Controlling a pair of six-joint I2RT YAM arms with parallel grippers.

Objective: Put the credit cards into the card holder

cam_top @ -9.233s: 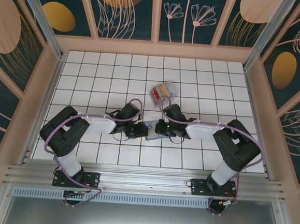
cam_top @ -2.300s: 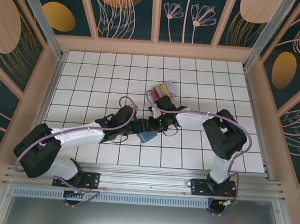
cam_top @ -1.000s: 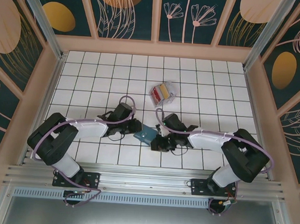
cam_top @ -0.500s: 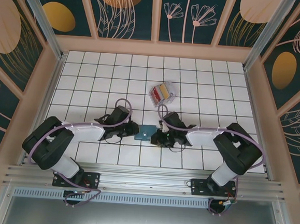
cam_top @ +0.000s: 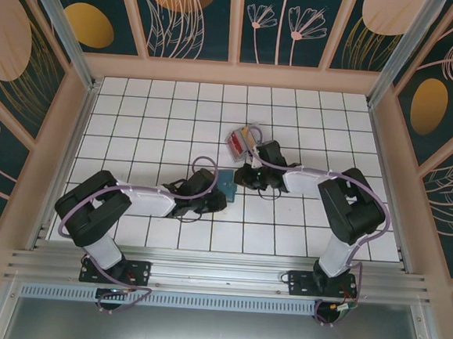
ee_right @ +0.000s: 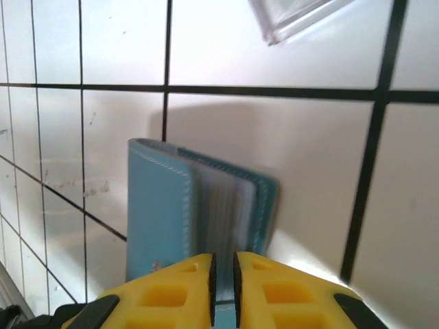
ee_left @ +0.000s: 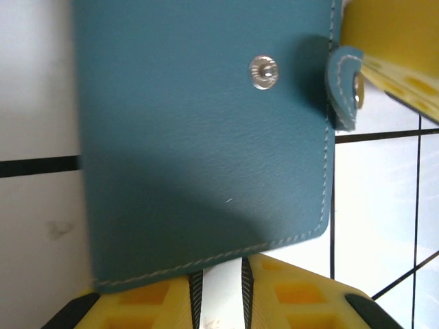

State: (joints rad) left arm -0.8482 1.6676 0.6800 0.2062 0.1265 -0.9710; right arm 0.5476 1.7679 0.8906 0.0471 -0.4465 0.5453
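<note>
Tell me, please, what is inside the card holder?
Between the teal covers of the card holder, clear pocket pages show edge-on. Whether any is filled cannot be seen; the covers hide them.

The card holder point(ee_left: 206, 151) is cropped at top.

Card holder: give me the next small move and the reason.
Probably spread the covers apart. The card holder has its strap unsnapped but is only slightly ajar, its clear pages barely showing, with the left jaws closed on one edge. The cards lie in the clear box, so a pocket likely needs exposing first.
</note>
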